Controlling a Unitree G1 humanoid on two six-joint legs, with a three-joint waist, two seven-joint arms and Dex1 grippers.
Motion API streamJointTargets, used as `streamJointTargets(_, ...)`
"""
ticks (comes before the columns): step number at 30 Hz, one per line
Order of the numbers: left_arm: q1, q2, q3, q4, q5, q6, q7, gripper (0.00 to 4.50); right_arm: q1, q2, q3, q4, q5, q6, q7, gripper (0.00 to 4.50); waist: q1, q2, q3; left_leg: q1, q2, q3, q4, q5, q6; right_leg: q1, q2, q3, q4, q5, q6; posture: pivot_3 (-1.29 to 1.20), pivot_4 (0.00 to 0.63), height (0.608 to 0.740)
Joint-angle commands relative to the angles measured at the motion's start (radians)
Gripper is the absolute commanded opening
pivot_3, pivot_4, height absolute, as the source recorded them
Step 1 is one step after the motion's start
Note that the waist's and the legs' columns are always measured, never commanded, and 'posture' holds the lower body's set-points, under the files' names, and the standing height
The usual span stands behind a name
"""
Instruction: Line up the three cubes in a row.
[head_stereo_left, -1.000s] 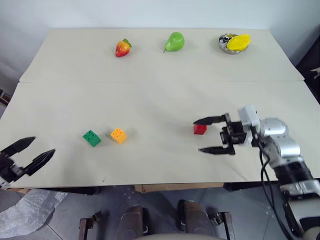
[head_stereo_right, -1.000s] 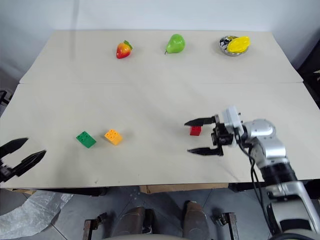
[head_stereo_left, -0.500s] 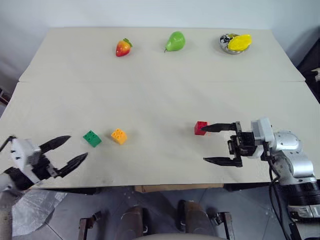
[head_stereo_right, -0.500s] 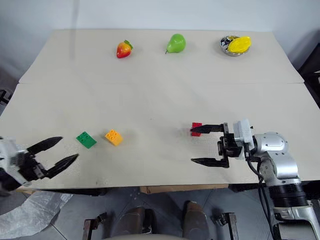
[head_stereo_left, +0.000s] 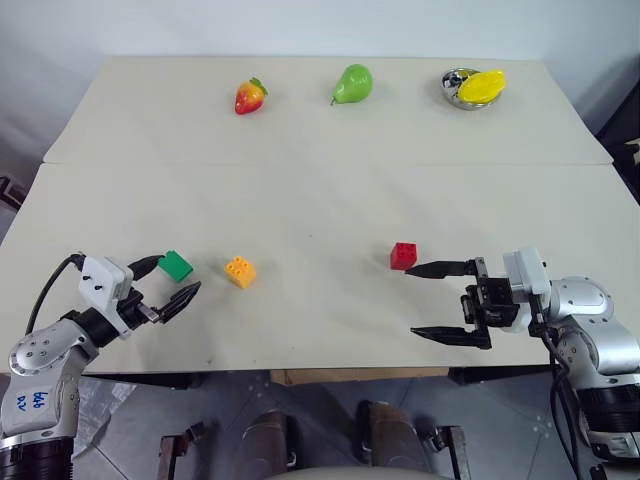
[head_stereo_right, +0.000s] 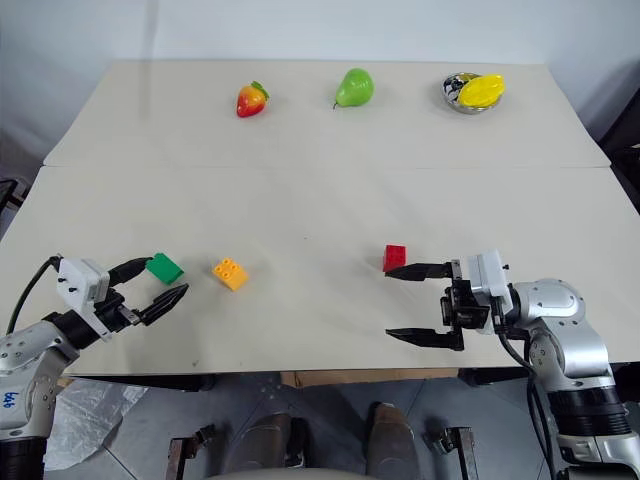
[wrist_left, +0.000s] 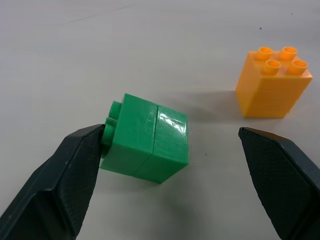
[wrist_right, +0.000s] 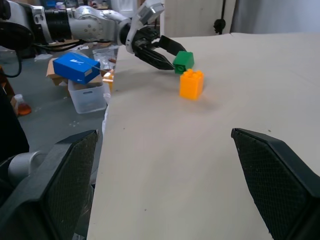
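On the near left of the table, the green cube (head_stereo_left: 176, 266) lies tipped on its side, its studs against one finger (wrist_left: 75, 170) of my left gripper (head_stereo_left: 179, 276). That gripper is open, with the cube between its jaws. The orange-yellow cube (head_stereo_left: 240, 272) stands studs-up just right of it, outside the jaws. The red cube (head_stereo_left: 404, 256) sits alone at centre right. My right gripper (head_stereo_left: 411, 301) is open and empty, with its far fingertip just short of the red cube. The right wrist view looks across the table at the green cube (wrist_right: 183, 61), the orange-yellow cube (wrist_right: 192, 84) and my left gripper (wrist_right: 165, 55).
Along the table's far edge stand a toy strawberry (head_stereo_left: 250, 96), a green pear (head_stereo_left: 350, 83) and a metal bowl (head_stereo_left: 452, 82) holding a yellow fruit. The table's front edge runs just below both grippers. A blue box (wrist_right: 76, 67) and a plastic tub (wrist_right: 87, 95) sit on the floor beyond the left side.
My left gripper has come in from the table's left corner to the green cube, which has tipped onto its side. My right gripper has drawn back, away from the red cube.
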Motion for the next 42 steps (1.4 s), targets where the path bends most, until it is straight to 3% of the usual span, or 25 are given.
streamJointTargets(1,-0.004,0.007,-0.008,-0.008,-0.021,0.007,-0.023,4.5,0.012,0.007,-0.032,-0.038,0.008,-0.006,-0.011,4.46,0.004,0.0,0.0,0.0,0.0,0.0,0.0,0.0,0.0,0.0,0.0,0.0,0.0,0.0,0.0,0.0,0.15,0.74)
streamJointTargets(13,0.026,0.026,-0.011,-0.027,-0.061,-0.022,-0.143,4.5,0.017,0.033,-0.023,-0.03,-0.016,-0.015,-0.02,4.46,0.013,0.0,0.0,0.0,0.0,0.0,0.0,0.0,0.0,0.0,0.001,0.0,0.0,0.0,0.0,0.0,0.15,0.74)
streamJointTargets(34,0.027,0.012,-0.043,-0.091,-0.126,0.005,-0.204,4.5,0.027,0.072,-0.021,-0.018,-0.042,-0.023,-0.013,4.46,0.015,0.0,0.0,0.0,0.0,0.0,0.0,0.0,0.0,0.0,0.001,0.0,0.0,0.0,0.0,0.0,0.15,0.74)
streamJointTargets(38,0.035,0.016,-0.037,-0.111,-0.152,0.023,-0.221,4.5,0.029,0.074,-0.02,-0.016,-0.043,-0.023,-0.011,4.46,0.013,0.0,0.0,0.0,0.0,0.0,0.0,0.0,0.0,0.0,0.001,0.0,0.0,0.0,0.0,0.0,0.15,0.74)
streamJointTargets(42,0.02,-0.007,0.05,-0.168,-0.231,0.054,-0.141,4.5,0.032,0.079,-0.018,-0.013,-0.045,-0.027,-0.011,4.46,0.014,-0.001,0.0,0.0,0.0,0.0,0.0,0.0,0.0,0.0,0.001,0.0,0.0,0.0,0.0,0.0,0.15,0.74)
